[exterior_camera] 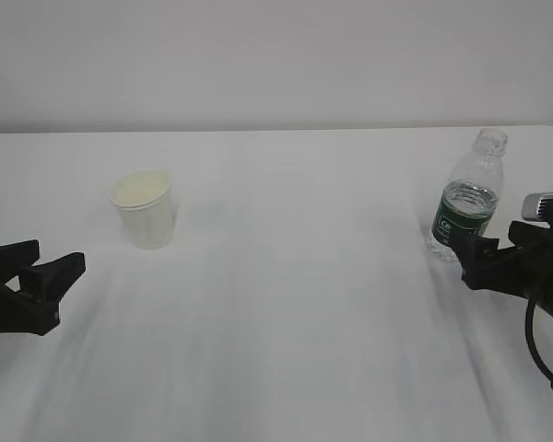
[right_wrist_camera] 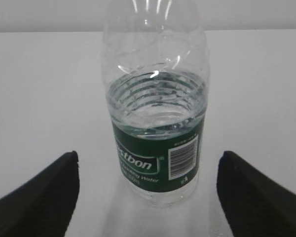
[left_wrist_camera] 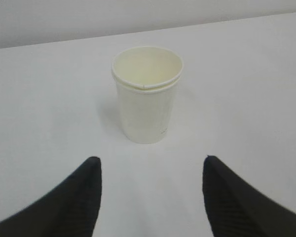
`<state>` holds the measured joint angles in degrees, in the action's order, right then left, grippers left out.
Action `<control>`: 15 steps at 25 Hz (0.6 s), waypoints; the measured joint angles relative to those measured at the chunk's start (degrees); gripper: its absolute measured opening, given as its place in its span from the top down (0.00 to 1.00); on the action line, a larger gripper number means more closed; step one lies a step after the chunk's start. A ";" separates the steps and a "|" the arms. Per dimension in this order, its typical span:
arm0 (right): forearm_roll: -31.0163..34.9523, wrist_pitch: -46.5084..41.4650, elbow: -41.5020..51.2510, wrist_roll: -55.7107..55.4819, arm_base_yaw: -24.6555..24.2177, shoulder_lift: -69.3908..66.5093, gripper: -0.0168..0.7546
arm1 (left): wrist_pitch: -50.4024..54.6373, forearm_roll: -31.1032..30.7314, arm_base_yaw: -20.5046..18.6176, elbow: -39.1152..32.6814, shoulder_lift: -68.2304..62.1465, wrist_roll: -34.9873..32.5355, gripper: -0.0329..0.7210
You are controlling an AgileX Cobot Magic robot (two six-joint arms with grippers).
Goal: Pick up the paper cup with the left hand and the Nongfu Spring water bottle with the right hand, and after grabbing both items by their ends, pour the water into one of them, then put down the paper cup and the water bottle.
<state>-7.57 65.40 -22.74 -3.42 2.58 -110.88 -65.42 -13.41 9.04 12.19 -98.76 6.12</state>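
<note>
Paper cup [exterior_camera: 145, 209] — bottle [exterior_camera: 467, 195] — both upright

White table [exterior_camera: 286, 304], plain surface, far edge met by a pale wall [exterior_camera: 276, 55]. Cup [exterior_camera: 145, 209] seen standing upright on the left half, mouth open. Bottle [exterior_camera: 468, 195] seen upright near the right edge, uncapped, partly filled with water [right_wrist_camera: 158, 106]. Both well apart.
</note>
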 joint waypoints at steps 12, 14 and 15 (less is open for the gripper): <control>1.25 0.09 -4.12 -0.32 0.00 -4.46 0.11 | -0.12 0.00 0.00 0.00 0.00 0.00 0.35; 1.25 0.09 -5.15 -0.70 0.00 -5.52 0.11 | -0.12 0.00 0.00 0.00 0.00 0.00 0.35; 1.25 0.09 -5.67 -0.84 0.00 -5.98 0.11 | -0.12 0.00 0.00 0.00 0.00 0.00 0.35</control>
<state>-6.32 65.49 -28.40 -4.26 2.58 -116.86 -65.54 -13.41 9.04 12.19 -98.76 6.12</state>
